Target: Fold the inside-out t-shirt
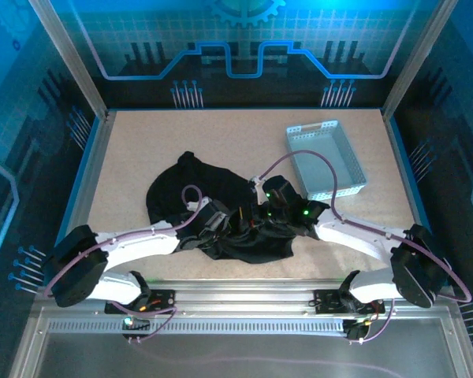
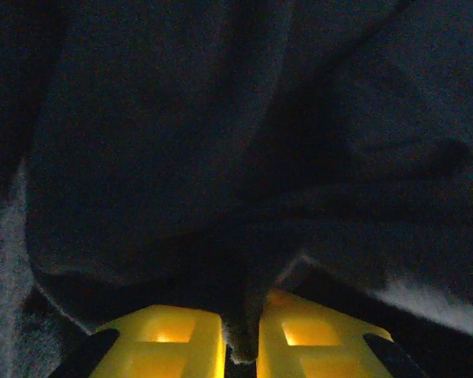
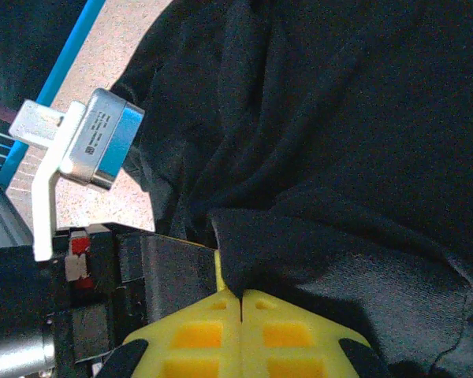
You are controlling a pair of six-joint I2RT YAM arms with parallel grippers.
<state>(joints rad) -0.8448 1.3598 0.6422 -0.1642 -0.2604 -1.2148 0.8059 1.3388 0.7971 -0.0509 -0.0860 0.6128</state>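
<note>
The inside-out t-shirt (image 1: 181, 193) lies crumpled by the bench's (image 1: 221, 134) near edge, about midway along. My left gripper (image 2: 240, 339) pinches a thin fold; my right gripper (image 3: 240, 303) is pressed together against cloth, though I cannot tell if it caught any. Either fold may slip out on lifting.

We see the table (image 1: 142, 142) evenly lit under blue-tinted walls (image 1: 31, 118). Our left wrist view is dim, grainy.

There is one black t-shirt (image 1: 173, 197) on one table (image 1: 142, 150), and one light grey perforated tray (image 1: 311, 126). I count two robot arms, one left arm (image 1: 134, 244) and one right arm (image 1: 363, 236), so two grippers: the left gripper (image 2: 240, 335) and the right gripper (image 3: 242, 303). Each has two yellow fingers (image 2: 165, 346), four in total.
</note>
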